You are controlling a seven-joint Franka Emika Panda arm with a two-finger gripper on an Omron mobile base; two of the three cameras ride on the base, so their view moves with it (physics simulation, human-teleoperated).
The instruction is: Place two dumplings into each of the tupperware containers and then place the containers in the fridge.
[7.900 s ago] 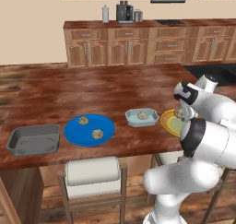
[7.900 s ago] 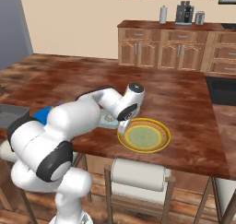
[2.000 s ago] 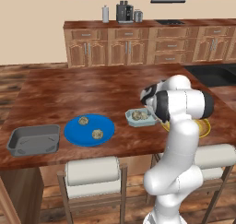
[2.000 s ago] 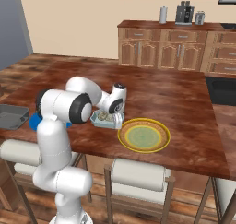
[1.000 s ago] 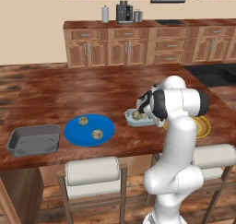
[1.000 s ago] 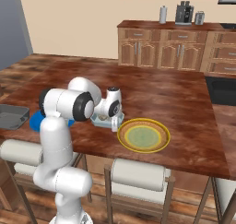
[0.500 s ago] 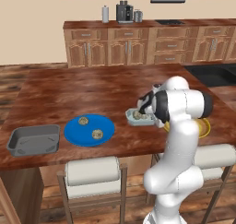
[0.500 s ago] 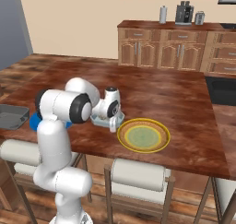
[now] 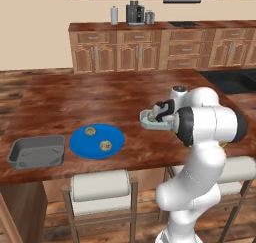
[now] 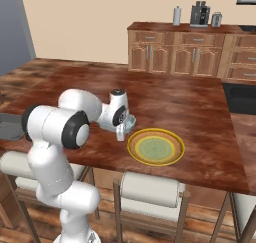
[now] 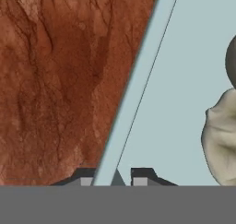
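Observation:
My gripper is shut on the side rim of the small pale blue tupperware container, with one fingertip on each side of the wall. A tan dumpling lies inside it. In the left base view the gripper holds this container at the counter's right-middle. The larger dark grey container sits at the front left. Two dumplings rest on the round blue plate. The fridge is out of view.
A yellow-green plate lies just right of the gripper near the counter's front edge. Stools stand under that edge. Wooden cabinets line the back wall, across an open floor gap.
The jaws have closed onto the pale blue container's rim. The arm has moved from over the yellow-green plate to the container and lifted it slightly.

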